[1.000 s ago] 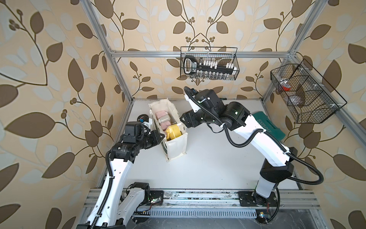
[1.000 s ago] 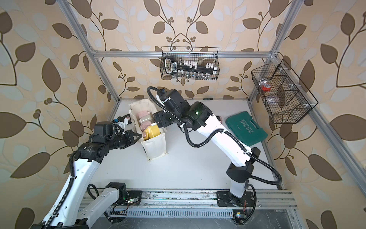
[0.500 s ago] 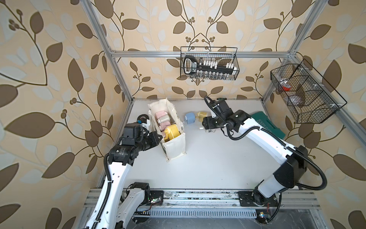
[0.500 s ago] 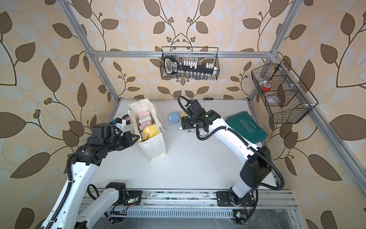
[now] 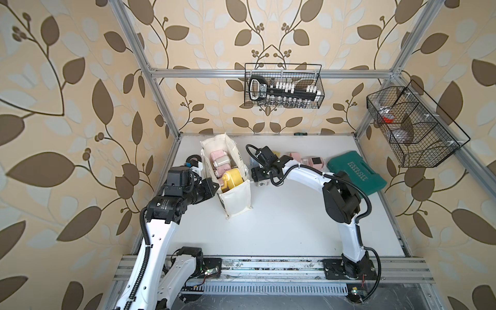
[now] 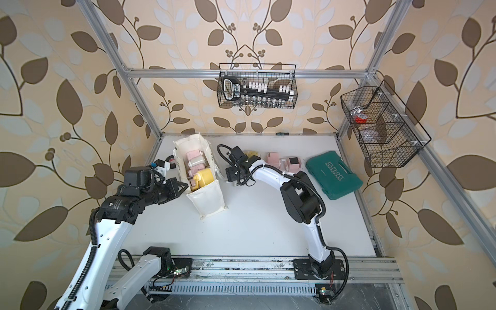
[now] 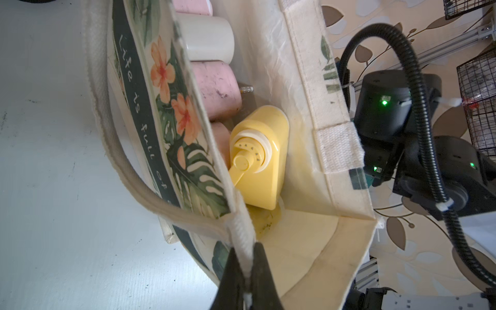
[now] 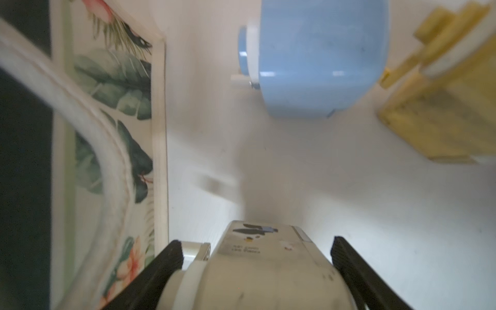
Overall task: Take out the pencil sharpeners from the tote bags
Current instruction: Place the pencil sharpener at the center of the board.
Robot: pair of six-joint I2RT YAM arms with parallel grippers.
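The cream tote bag (image 5: 236, 198) (image 6: 206, 198) stands open on the table's left side, its leaf print visible in the left wrist view (image 7: 171, 134). Inside it lie pink (image 5: 218, 155), cream (image 7: 206, 35) and yellow pencil sharpeners (image 5: 232, 178) (image 7: 257, 161). My left gripper (image 5: 214, 186) (image 7: 246, 249) is shut on the bag's rim where the handle is sewn on. Just right of the bag and low over the table, my right gripper (image 5: 259, 178) (image 8: 255, 244) is shut on a cream-grey sharpener (image 8: 257, 268).
On the table behind my right gripper lie a light blue sharpener (image 8: 319, 61), a yellow one (image 5: 276, 154) and two pink ones (image 5: 296, 157) (image 5: 314, 162). A teal case (image 5: 357, 173) lies at the right. Wire baskets (image 5: 284, 86) (image 5: 413, 126) hang on the walls. A tape roll (image 5: 192, 159) sits left of the bag.
My right gripper has left the bag's mouth with the cream-grey sharpener, swung right towards the loose sharpeners, then come back down beside the bag. The left gripper has kept its hold.
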